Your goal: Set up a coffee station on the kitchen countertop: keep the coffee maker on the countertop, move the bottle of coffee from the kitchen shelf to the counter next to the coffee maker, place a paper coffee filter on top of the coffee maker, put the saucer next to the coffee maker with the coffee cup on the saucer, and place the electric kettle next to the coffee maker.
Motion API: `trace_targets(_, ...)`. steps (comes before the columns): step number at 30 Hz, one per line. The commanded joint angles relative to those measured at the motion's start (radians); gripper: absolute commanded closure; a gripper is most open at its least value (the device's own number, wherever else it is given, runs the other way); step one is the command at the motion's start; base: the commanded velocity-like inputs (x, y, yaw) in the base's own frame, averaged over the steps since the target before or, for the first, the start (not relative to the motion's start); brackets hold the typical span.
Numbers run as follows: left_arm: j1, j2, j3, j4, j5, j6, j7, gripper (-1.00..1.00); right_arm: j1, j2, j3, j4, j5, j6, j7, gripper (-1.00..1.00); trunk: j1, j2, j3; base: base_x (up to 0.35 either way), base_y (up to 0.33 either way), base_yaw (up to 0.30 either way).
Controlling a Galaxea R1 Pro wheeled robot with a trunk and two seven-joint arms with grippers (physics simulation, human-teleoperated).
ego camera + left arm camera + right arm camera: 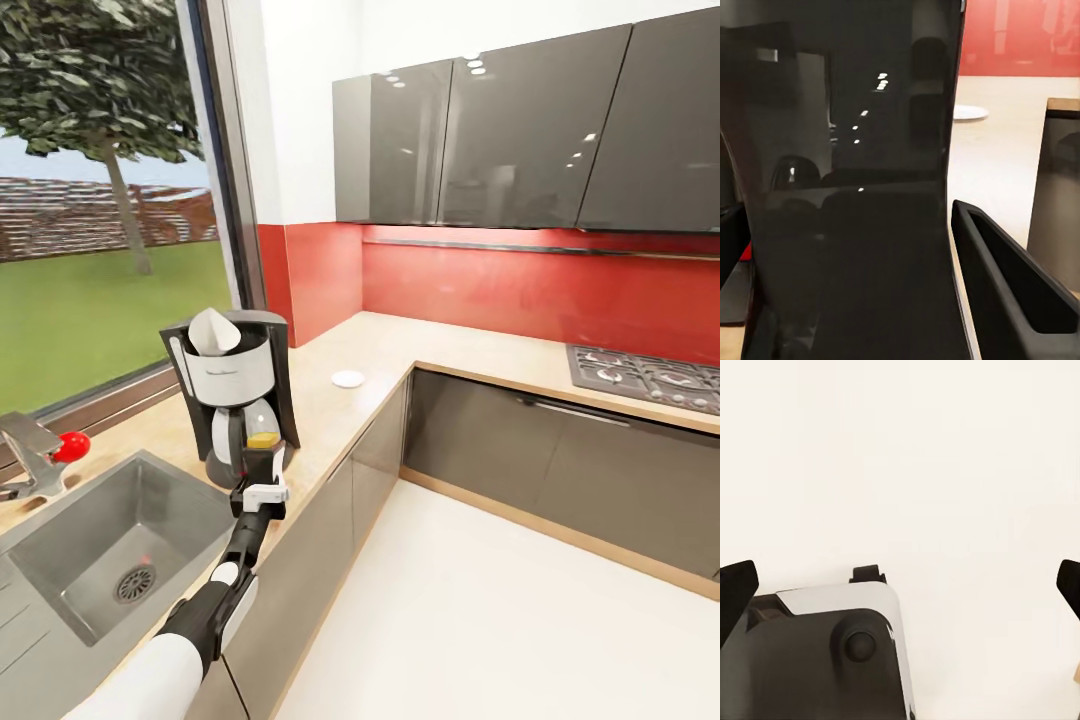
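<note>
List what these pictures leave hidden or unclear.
- Left gripper: in the head view its wrist covers the fingertips; in the left wrist view only one finger shows clearly, so open or shut is unsure.
- Coffee maker: its base front is hidden behind the left arm.
- White disc on the counter: a saucer, partly hidden in the left wrist view.
- Right gripper: only the tip corners show, cut by the edges.

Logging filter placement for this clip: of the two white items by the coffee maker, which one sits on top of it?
The folded paper filter sits in the top of the coffee maker. The round white saucer lies flat on the countertop, well apart.
</note>
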State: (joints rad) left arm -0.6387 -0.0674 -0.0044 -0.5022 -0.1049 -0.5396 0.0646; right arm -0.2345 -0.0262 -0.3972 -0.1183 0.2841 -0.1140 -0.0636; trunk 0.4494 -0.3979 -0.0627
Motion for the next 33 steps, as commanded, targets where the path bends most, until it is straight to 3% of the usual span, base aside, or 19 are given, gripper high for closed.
trace_targets(1, -0.001, 0.0, 0.0, 0.001, -0.012, -0.002, 0.007, 1.0, -0.001, 0.0, -0.008, 0.002, 0.01, -0.004, -0.002, -1.0, 0.001, -0.002, -0.002, 0.002, 0.0, 0.0)
trace_targets(19, -0.001, 0.0, -0.002, -0.001, -0.012, -0.002, 0.007, 1.0, 0.0, 0.0, -0.008, 0.002, 0.01, -0.004, -0.002, -1.0, 0.001, -0.002, -0.002, 0.032, 0.0, 0.0)
trace_targets(20, -0.001, -0.001, -0.002, -0.003, -0.012, -0.003, 0.007, -1.0, -0.001, 0.0, -0.008, 0.002, 0.01, -0.004, -0.002, -1.0, 0.001, -0.002, -0.002, 0.0, 0.0, 0.0)
trace_targets(33, -0.001, -0.002, -0.002, -0.007, -0.012, -0.003, 0.007, -1.0, -0.001, 0.0, -0.008, 0.002, 0.01, -0.004, -0.002, -1.0, 0.001, -0.002, -0.002, 0.0, 0.0, 0.0)
